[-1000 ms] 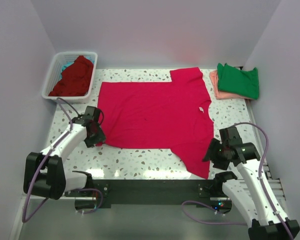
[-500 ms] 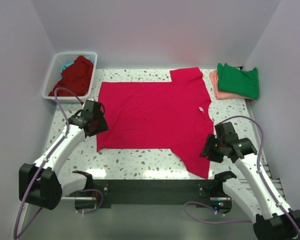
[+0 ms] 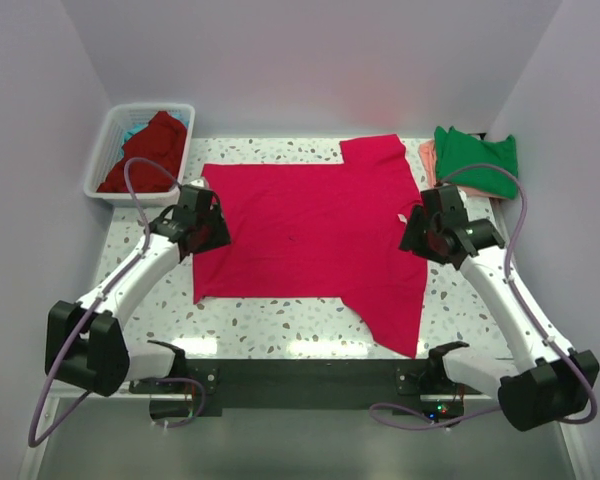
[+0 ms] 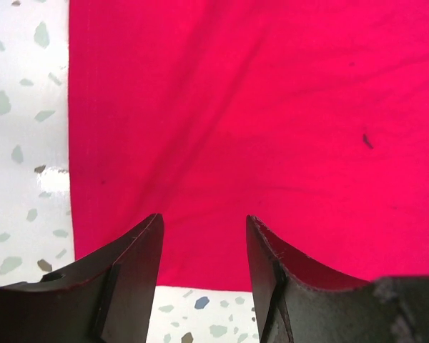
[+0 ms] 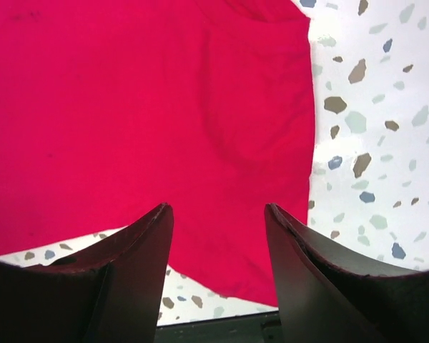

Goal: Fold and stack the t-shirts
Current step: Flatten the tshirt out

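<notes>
Shows the crimson-pink t-shirt (image 3: 310, 235) spread flat across the speckled table (image 3: 280, 330). Places the left gripper (image 4: 204, 225) over the shirt's left edge, jaws partly apart with nothing between them. Sets the right gripper (image 5: 218, 211) over the collar side, jaws likewise apart and empty. Has a dark red t-shirt (image 3: 150, 150) heaped in the white basket (image 3: 100, 165) far left, and a green t-shirt (image 3: 477, 160) atop a salmon-pink t-shirt (image 3: 430, 172) far right.

From above, the right gripper (image 3: 425, 232) hides part of the collar edge of the spread crimson-pink cloth t-shirt (image 3: 310, 240). Beyond the left gripper (image 3: 205, 225), a teal shirt (image 3: 131, 131) shows only a sliver under the crumpled dark red shirt (image 3: 150, 152). Beyond the right, a salmon-pink shirt (image 3: 426, 158) lies mostly buried under the folded green shirt (image 3: 477, 160).
</notes>
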Tool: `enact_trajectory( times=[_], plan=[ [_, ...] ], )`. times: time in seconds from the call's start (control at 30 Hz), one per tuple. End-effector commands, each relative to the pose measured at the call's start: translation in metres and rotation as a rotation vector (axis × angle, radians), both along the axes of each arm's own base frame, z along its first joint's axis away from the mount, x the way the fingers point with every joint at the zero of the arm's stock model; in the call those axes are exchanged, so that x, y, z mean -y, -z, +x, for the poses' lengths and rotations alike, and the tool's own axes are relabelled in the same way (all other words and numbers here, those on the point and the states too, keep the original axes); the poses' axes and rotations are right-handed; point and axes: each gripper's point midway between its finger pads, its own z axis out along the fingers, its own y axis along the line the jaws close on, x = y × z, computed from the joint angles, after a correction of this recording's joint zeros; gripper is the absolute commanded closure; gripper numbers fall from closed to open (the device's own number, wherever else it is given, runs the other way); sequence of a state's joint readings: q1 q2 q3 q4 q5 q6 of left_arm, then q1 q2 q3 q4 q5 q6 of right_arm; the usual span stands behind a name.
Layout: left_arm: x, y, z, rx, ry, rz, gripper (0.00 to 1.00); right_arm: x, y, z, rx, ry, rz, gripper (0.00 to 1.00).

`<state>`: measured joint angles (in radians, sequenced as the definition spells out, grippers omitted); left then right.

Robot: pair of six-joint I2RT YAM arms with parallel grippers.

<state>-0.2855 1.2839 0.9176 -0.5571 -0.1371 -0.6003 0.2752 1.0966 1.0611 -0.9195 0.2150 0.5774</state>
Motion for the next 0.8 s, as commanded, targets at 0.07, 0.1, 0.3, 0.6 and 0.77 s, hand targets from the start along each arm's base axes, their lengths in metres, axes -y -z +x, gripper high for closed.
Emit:
enact_trajectory(
  times=[0.07, 0.1, 0.3, 0.6, 0.77],
  plan=[
    [0.01, 0.007, 0.009, -0.044, 0.058, 0.018, 0.46, -0.017, 0.029, 0.016, -0.067, -0.07, -0.009, 0.44],
    [0.01, 0.01, 0.007, -0.059, 0.058, 0.021, 0.46, -0.02, 0.034, 0.014, -0.081, -0.074, -0.004, 0.44],
    [0.026, 0.026, 0.0, -0.116, 0.17, -0.02, 0.47, -0.06, 0.061, -0.009, -0.211, -0.191, 0.027, 0.47],
    [0.053, 0.031, -0.015, -0.136, 0.346, -0.049, 0.48, -0.1, 0.08, -0.058, -0.328, -0.322, -0.034, 0.49],
    [0.072, 0.032, -0.022, -0.136, 0.423, -0.062, 0.48, -0.094, 0.101, -0.078, -0.382, -0.33, -0.026, 0.5]
  ],
)
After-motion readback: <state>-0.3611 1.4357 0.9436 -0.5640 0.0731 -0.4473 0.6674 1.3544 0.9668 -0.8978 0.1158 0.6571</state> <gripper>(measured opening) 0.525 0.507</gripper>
